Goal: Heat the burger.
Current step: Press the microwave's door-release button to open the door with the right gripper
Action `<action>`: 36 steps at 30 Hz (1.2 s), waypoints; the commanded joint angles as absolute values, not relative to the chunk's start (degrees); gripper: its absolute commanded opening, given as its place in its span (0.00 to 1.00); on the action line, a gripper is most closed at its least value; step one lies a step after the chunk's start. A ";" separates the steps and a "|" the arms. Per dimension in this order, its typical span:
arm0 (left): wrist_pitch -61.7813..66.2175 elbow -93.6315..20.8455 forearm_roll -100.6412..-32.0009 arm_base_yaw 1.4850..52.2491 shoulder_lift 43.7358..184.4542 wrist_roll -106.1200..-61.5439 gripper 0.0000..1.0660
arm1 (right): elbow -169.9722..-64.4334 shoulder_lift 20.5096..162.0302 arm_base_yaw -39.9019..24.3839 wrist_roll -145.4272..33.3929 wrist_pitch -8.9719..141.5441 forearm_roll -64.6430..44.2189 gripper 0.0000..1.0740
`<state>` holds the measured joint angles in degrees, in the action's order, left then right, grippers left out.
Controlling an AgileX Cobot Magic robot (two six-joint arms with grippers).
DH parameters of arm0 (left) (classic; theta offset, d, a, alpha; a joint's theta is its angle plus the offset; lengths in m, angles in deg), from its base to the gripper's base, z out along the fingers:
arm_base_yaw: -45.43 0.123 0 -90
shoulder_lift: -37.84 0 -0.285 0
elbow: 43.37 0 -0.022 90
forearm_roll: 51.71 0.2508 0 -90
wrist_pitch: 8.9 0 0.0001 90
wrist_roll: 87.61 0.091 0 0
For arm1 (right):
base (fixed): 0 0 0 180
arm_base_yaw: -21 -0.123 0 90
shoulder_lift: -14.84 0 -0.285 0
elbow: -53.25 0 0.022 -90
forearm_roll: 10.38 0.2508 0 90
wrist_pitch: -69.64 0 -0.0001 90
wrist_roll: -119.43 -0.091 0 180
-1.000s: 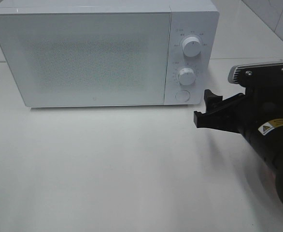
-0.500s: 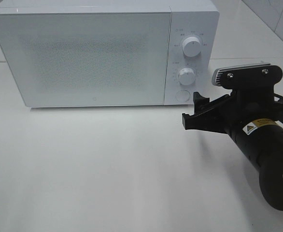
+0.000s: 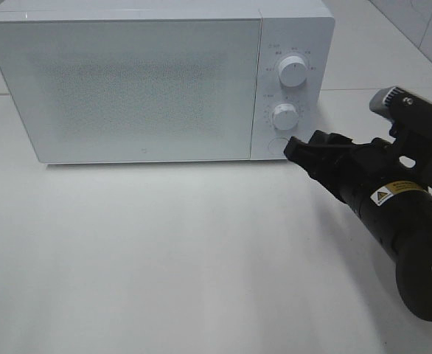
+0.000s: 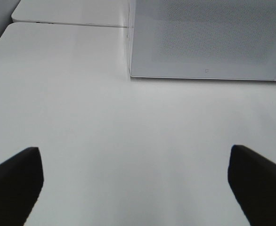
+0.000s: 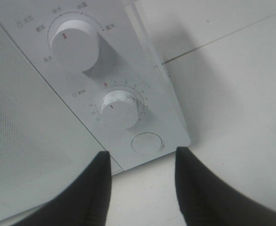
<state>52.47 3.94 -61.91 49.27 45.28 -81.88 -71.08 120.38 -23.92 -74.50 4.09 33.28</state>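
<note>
We find the microwave (image 3: 298, 29) with its door (image 3: 127, 88) shut; the burger shows in no view, and we cannot tell whether it is inside. The left gripper (image 4: 134, 157), before the microwave, is spread wide and empty. The right gripper (image 3: 293, 150), half-open and empty, sits just before the microwave's round button (image 5: 147, 143). We advise a square, centred press, clear of the dial (image 5: 120, 108) above. A second ago it stood wider and further off.
</note>
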 commanded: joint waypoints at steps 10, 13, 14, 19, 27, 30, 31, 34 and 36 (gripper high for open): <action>52.70 4.12 -62.37 49.33 44.25 -81.71 0.94 | -71.65 120.26 -24.03 -111.45 4.89 32.53 0.12; 52.70 4.12 -62.37 49.33 44.25 -81.71 0.94 | -71.65 120.26 -24.03 -118.61 4.89 31.50 0.07; 52.70 4.12 -62.37 49.33 44.25 -81.71 0.94 | -71.65 120.26 -24.03 -122.74 5.18 31.50 0.02; 52.70 4.12 -62.37 49.33 44.25 -81.71 0.94 | -71.65 120.26 -24.03 -126.86 7.13 31.56 0.00; 52.70 4.12 -62.37 49.33 44.25 -81.71 0.94 | -71.65 121.24 -23.97 -131.33 8.85 32.01 0.00; 52.70 4.12 -62.37 49.33 44.25 -81.71 0.94 | -71.65 121.75 -23.80 -131.56 8.85 31.96 0.00; 52.70 4.12 -62.37 49.33 44.25 -81.71 0.94 | -71.71 123.18 -23.80 -132.59 8.68 31.96 0.00; 52.70 4.12 -62.37 49.33 44.25 -81.71 0.94 | -72.51 125.19 -23.80 -135.40 8.68 30.87 0.00; 52.70 4.12 -62.37 49.33 44.25 -81.71 0.94 | -73.37 126.33 -23.80 -137.18 8.62 29.61 0.00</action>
<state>52.47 3.94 -61.91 49.27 45.28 -81.88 -72.91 126.39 -23.92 -136.26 8.73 30.58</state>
